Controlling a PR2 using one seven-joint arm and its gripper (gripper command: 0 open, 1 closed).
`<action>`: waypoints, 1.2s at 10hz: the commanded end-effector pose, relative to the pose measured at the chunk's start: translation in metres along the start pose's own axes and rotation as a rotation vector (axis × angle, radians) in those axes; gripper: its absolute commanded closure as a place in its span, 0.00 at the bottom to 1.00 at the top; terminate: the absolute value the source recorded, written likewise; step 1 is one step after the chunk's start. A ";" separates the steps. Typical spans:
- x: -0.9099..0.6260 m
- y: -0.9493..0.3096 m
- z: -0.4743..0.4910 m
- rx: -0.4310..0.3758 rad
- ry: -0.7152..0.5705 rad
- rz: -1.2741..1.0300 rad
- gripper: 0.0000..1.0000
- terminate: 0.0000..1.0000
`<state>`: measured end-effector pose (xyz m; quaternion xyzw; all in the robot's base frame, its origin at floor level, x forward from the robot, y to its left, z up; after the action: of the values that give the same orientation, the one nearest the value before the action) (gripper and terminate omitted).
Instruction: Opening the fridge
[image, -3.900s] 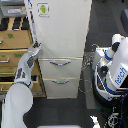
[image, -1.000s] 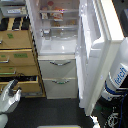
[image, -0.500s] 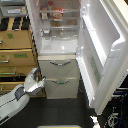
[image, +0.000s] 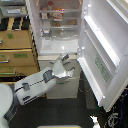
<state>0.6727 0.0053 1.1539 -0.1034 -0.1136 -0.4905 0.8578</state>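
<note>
The tall white fridge (image: 56, 47) stands in the middle with its large upper door (image: 106, 55) swung wide open toward the exterior view's right. Inside, lit shelves (image: 59, 21) hold a few food items. Below the open compartment are the two lower drawers (image: 64, 89), both closed. My arm reaches in from the lower left. Its gripper (image: 66, 67) hangs in front of the upper drawer's front, fingers spread in a V and holding nothing. It is not touching the open door.
A tan wooden drawer cabinet (image: 17, 50) stands directly left of the fridge. My white forearm (image: 35, 87) crosses in front of its lower part. The open door's lower corner (image: 107, 102) juts toward the camera, and cables (image: 114, 120) lie on the dark floor.
The upper door was shut 3.9 s ago and now stands wide open. Over the last second my arm rose from the lower left toward the lower drawers.
</note>
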 end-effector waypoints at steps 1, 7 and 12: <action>0.552 -0.263 -0.183 0.072 0.188 -0.094 0.00 0.00; 0.756 -0.626 -0.063 -0.123 0.010 -0.400 0.00 0.00; 0.487 -0.428 -0.077 -0.105 -0.027 -0.531 0.00 0.00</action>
<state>0.6539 -0.4396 1.2252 -0.1077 -0.1142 -0.6126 0.7747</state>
